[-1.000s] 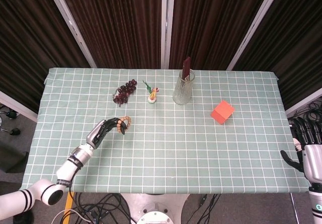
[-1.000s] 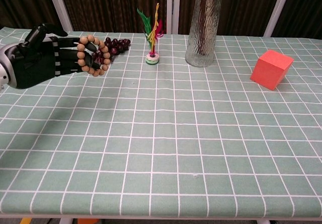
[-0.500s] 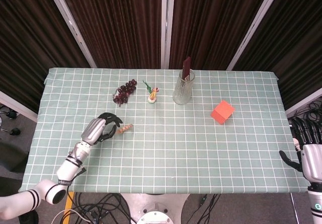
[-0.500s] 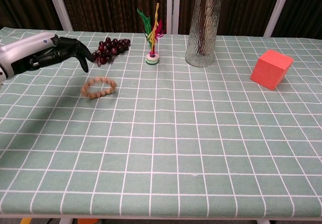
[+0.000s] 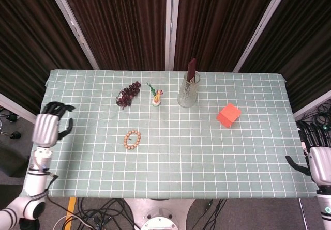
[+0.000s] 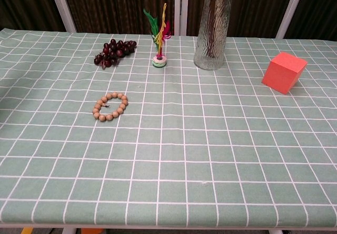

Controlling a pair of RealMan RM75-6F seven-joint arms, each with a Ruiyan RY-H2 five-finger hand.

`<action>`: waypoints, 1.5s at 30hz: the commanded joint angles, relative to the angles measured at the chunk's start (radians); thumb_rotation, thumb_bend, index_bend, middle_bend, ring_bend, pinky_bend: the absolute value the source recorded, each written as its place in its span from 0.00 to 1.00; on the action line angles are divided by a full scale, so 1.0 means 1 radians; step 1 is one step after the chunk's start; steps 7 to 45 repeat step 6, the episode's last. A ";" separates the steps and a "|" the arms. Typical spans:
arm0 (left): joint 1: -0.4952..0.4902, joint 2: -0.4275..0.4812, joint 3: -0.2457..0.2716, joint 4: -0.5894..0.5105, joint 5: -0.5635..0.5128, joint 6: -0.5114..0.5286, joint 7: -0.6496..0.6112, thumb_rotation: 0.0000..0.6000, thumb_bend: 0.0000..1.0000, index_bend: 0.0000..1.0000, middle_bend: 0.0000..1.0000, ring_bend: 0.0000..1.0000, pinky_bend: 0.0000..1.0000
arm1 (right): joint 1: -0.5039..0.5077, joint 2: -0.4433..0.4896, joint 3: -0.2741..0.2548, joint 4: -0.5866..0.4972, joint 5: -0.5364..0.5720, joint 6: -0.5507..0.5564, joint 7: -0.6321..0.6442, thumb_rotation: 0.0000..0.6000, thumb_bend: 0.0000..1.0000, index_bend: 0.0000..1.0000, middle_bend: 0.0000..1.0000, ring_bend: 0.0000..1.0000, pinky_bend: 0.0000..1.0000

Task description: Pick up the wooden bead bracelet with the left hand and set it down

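Item: wooden bead bracelet (image 5: pixel 132 139). It is found lying flat on the desk (image 5: pixel 207 152), on the checked cloth, in front of the grape bunch (image 5: pixel 129 94) and a little to the near side of it as the head view is read. No hand is in contact with it. By its present lie, the setting-down step is judged already done.

Relation to hands: the left hand (image 5: pixel 48 127) is held at the desk's left edge, well apart from the bracelet, so that the bracelet lies to that hand's right and slightly nearer the front edge. The left hand is seen empty, its fingers loosely curled and apart. The right hand (image 5: pixel 317 158) is held past the desk's right edge, much farther from the bracelet than the left; it too is empty, with fingers spread. Neither hand is shown in the chest view.

Orientation: the bracelet forms a closed, nearly round ring, so no pointing direction is given; only a slight elongation is noted, running away from the grape bunch toward the front edge.

Other items, placed from the bracelet: feathered shuttlecock (image 5: pixel 156 96) behind and right; glass vase (image 5: pixel 188 91) farther right; red block (image 5: pixel 228 115) far right.
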 commanded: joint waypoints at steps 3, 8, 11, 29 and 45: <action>0.161 0.160 0.062 -0.140 -0.102 0.030 0.099 1.00 0.44 0.35 0.39 0.23 0.16 | 0.015 -0.020 -0.011 0.033 -0.027 -0.014 0.063 1.00 0.11 0.00 0.07 0.00 0.00; 0.224 0.187 0.091 -0.210 -0.094 0.092 0.122 1.00 0.41 0.35 0.39 0.22 0.16 | 0.022 -0.033 -0.017 0.041 -0.046 -0.016 0.068 1.00 0.11 0.00 0.07 0.00 0.00; 0.224 0.187 0.091 -0.210 -0.094 0.092 0.122 1.00 0.41 0.35 0.39 0.22 0.16 | 0.022 -0.033 -0.017 0.041 -0.046 -0.016 0.068 1.00 0.11 0.00 0.07 0.00 0.00; 0.224 0.187 0.091 -0.210 -0.094 0.092 0.122 1.00 0.41 0.35 0.39 0.22 0.16 | 0.022 -0.033 -0.017 0.041 -0.046 -0.016 0.068 1.00 0.11 0.00 0.07 0.00 0.00; 0.224 0.187 0.091 -0.210 -0.094 0.092 0.122 1.00 0.41 0.35 0.39 0.22 0.16 | 0.022 -0.033 -0.017 0.041 -0.046 -0.016 0.068 1.00 0.11 0.00 0.07 0.00 0.00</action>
